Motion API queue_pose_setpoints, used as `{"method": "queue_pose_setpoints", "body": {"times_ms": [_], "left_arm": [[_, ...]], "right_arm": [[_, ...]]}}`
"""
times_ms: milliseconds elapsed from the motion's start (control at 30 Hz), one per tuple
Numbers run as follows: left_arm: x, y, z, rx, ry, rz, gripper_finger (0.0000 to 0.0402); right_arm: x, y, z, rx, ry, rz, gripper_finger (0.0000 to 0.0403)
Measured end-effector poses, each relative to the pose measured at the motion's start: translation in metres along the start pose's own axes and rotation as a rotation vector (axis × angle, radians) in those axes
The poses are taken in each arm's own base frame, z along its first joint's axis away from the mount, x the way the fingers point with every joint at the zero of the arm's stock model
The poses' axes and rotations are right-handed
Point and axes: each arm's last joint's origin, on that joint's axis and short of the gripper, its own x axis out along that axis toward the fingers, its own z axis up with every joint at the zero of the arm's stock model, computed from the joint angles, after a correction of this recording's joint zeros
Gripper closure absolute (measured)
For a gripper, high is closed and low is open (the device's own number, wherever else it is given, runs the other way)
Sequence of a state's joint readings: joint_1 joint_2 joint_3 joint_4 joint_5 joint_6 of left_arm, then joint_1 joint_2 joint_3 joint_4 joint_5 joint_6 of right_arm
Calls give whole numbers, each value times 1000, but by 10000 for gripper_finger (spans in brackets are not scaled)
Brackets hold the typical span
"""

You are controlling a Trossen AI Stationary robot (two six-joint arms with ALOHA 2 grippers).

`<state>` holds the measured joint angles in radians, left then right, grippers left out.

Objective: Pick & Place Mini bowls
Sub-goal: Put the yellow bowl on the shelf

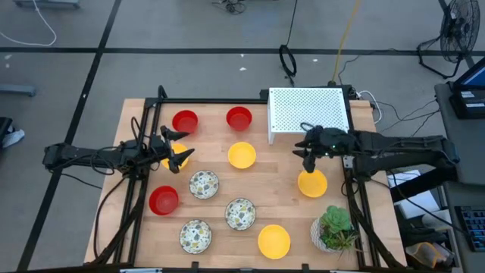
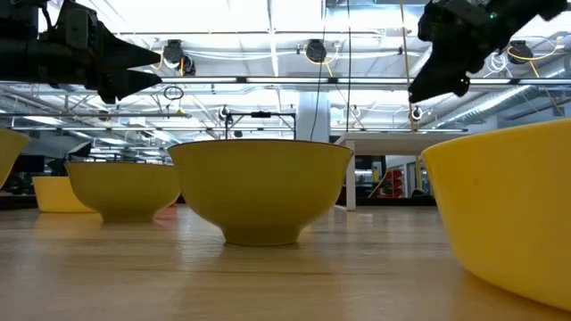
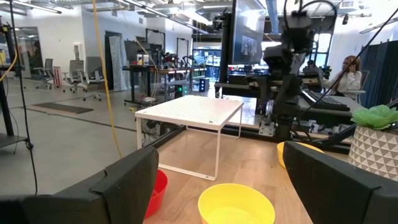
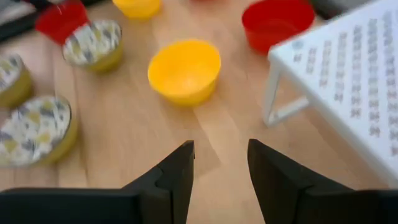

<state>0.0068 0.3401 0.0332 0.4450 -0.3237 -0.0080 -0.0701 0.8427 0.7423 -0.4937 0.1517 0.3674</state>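
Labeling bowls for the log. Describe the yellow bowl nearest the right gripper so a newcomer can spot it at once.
Start at the white perforated rack at the table's far edge. Just in front of it hangs the right gripper, fingers open. The bowl sits just past it toward the potted plant: plain yellow, the bowl farthest right on the table.

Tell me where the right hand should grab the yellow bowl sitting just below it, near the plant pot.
Probably the rim of the yellow bowl: it sits upright and open, so the right hand, open now, could drop straight down with one finger inside the wall and one outside. The side away from the plant pot looks roomiest.
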Motion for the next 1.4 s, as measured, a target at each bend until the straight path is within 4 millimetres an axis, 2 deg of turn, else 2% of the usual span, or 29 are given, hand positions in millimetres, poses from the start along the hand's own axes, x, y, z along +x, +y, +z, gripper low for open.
{"method": "queue_pose_setpoints", "body": {"times_ms": [200,367,533,633,833,1000,1400], "left_arm": [[0,0,0,0,0,0,53],[0,0,0,0,0,0,53],[0,0,0,0,0,0,53],[0,0,0,0,-1,0,53],[0,0,0,0,0,0,53],[0,0,0,0,0,0,53],[0,0,0,0,-1,0,53]], "right_arm": [[2,19,-4,59,252,-28,261],[8,29,-22,183,519,-24,261],[12,34,-39,258,710,-111,261],[16,37,-43,258,760,-123,261],[31,57,-45,258,791,45,261],[41,72,-50,166,785,118,261],[63,77,-64,44,778,-18,261]]}}
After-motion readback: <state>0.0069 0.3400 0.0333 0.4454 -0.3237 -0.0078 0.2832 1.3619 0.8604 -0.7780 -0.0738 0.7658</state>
